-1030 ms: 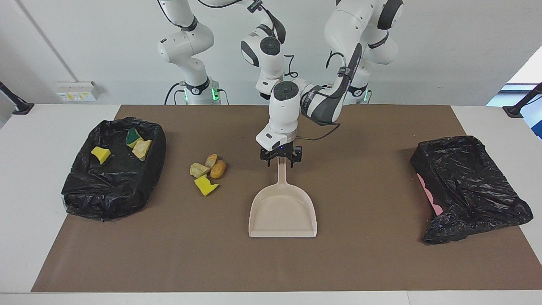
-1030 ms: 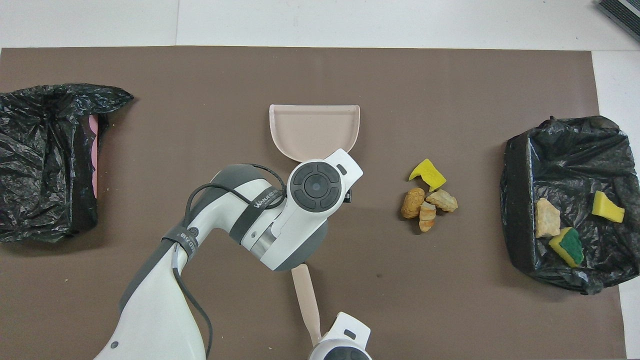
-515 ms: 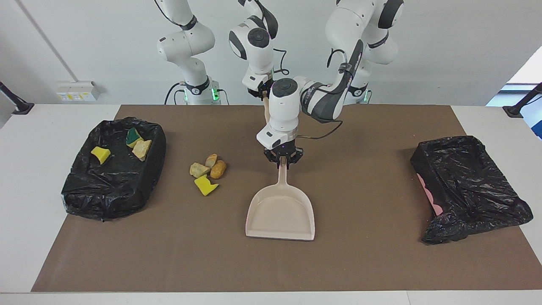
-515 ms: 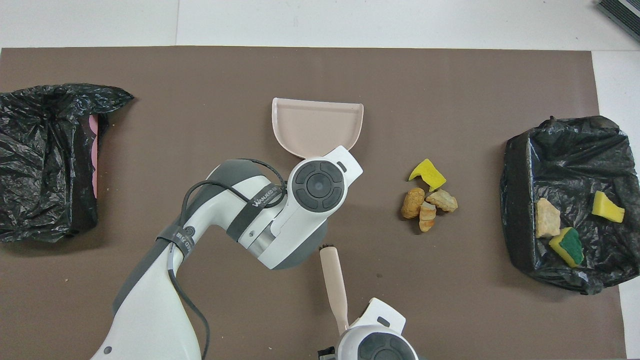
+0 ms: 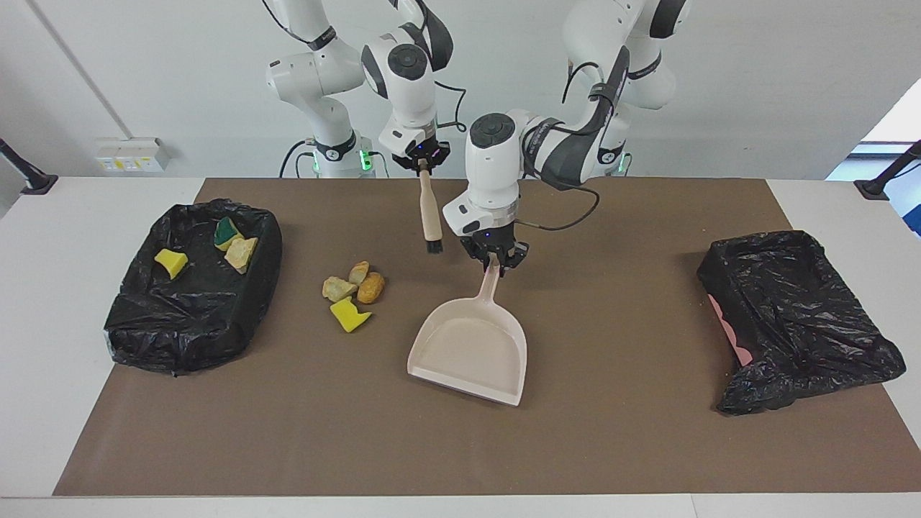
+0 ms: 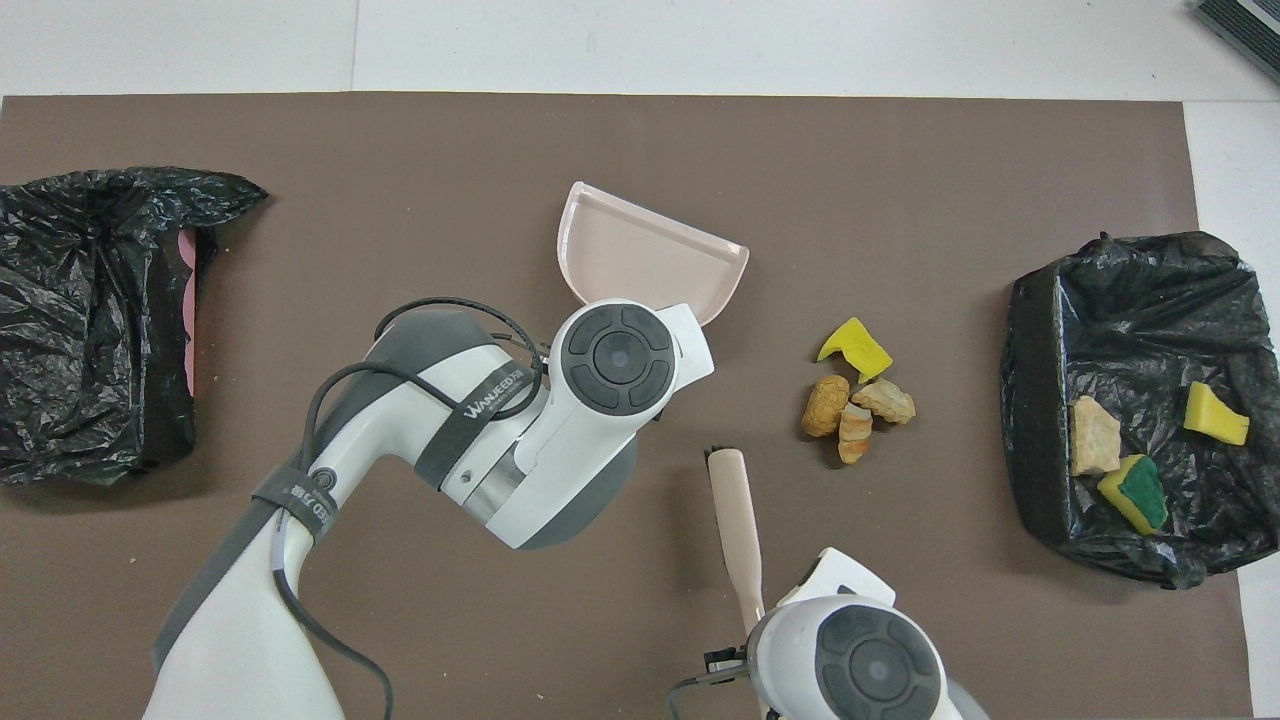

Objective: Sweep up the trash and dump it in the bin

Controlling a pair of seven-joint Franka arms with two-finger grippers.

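Facing view: left gripper (image 5: 496, 264) clamps dustpan (image 5: 471, 352) handle | right gripper (image 5: 423, 162) clamps brush (image 5: 430, 216) | overhead hides both grips

Loose trash (image 5: 352, 290) between dustpan (image 5: 468, 352) and bin (image 5: 137, 324) holding probably three scraps, second bag (image 5: 799, 316) at left arm's end.

Wall (image 5: 755, 86): plain white, seen across the whole top of the facing view.
Surface (image 5: 43, 302): white, covered over most of its width by a brown mat (image 5: 633, 432).
Socket box (image 5: 129, 154): white, mounted low on the wall toward the right arm's end.
Clamps (image 5: 888, 176): black, fixed at both ends of the surface's edge nearest the wall.
Window (image 5: 892, 122): a bright strip is shown at the left arm's end.
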